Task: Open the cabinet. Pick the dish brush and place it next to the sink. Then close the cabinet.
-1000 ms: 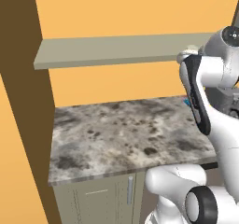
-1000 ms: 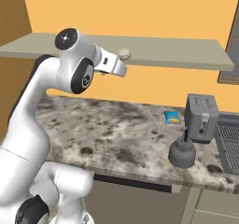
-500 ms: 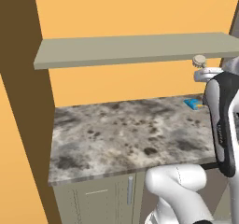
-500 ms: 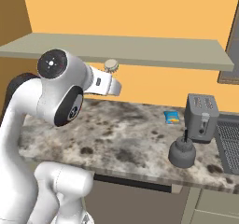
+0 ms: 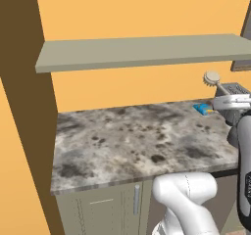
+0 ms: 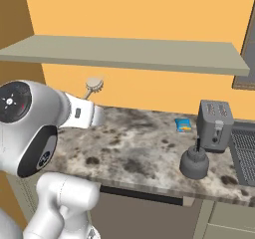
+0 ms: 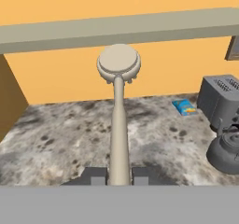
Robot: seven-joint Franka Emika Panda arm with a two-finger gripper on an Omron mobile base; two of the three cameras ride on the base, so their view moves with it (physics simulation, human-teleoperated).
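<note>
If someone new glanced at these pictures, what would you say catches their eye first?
Most likely the dish brush, held by its handle between the gripper fingers, its round head raised above the speckled stone counter. Next, the dark toaster at the counter's right end, with a blue-and-yellow packet beside it against the orange wall.

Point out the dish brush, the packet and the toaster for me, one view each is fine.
dish brush point(image 7: 118, 62), hand view, on its round pale head above the handle held between the fingertips.
packet point(image 6: 183, 125), right base view, on its blue top face.
toaster point(image 6: 214, 125), right base view, on its grey front side.
</note>
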